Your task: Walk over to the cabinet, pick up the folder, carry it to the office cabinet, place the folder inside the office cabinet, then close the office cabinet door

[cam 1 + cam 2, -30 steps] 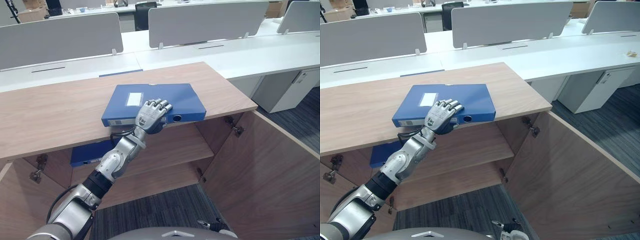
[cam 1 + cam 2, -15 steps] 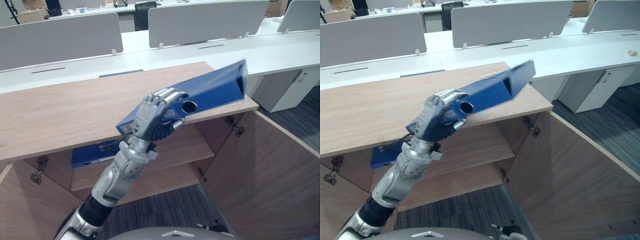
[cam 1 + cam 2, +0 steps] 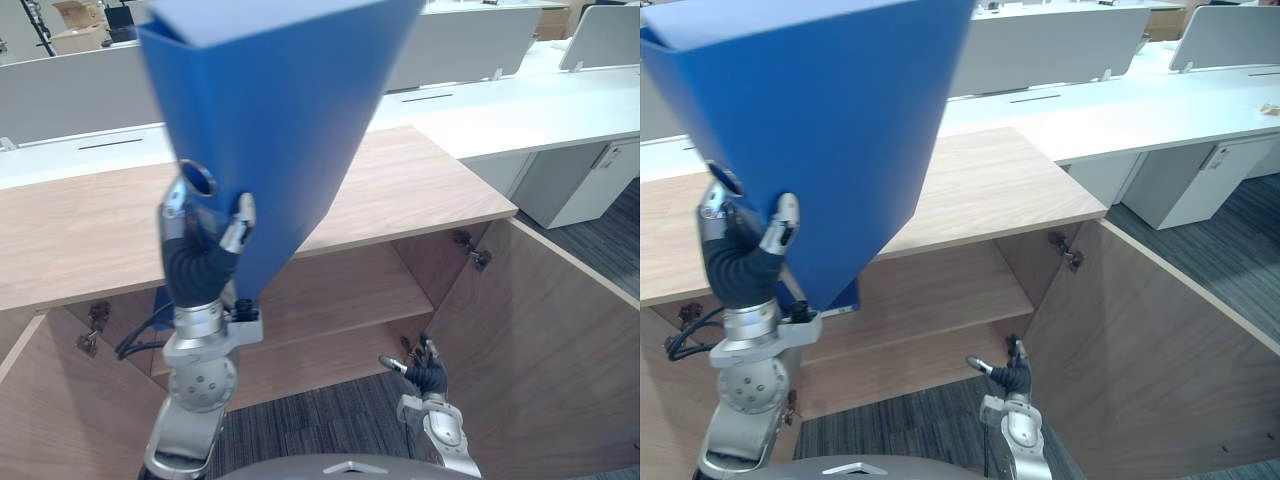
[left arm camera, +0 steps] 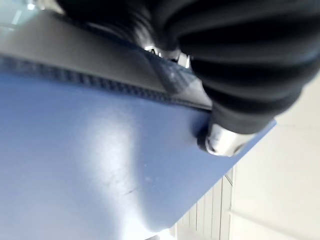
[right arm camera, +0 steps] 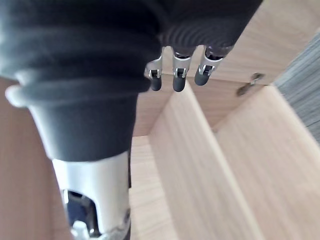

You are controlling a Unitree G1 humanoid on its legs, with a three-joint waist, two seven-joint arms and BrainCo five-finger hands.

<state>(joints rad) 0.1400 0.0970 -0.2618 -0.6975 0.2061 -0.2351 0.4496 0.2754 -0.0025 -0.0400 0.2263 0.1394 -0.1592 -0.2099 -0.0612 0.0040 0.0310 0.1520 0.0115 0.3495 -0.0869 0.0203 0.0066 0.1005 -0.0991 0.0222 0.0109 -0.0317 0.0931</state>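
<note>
- The cabinet's left door stood swung open at its left end.
- The left hand was raised in front of the cabinet, well above the height of its wooden top, and was clamped round the lower end of the folder.
- Its thumb lay across the folder's broad blue face; the rest of the hand wrapped the spine side, just under the round finger hole.
- The folder was lifted clear of the cabinet top and stood nearly upright, widening upward (its far end ran past the upper edge of the head views).
- In the left wrist view the folder's blue cover sat pressed against the hand.
- Under the cabinet top, the inner shelf ran across the open cabinet.
- The right hand hung low before the cabinet's lower compartment, its fingers relaxed and holding nothing.
- The right door stood wide open at the cabinet's right end.
- Behind the cabinet were white desks with grey screens.
</note>
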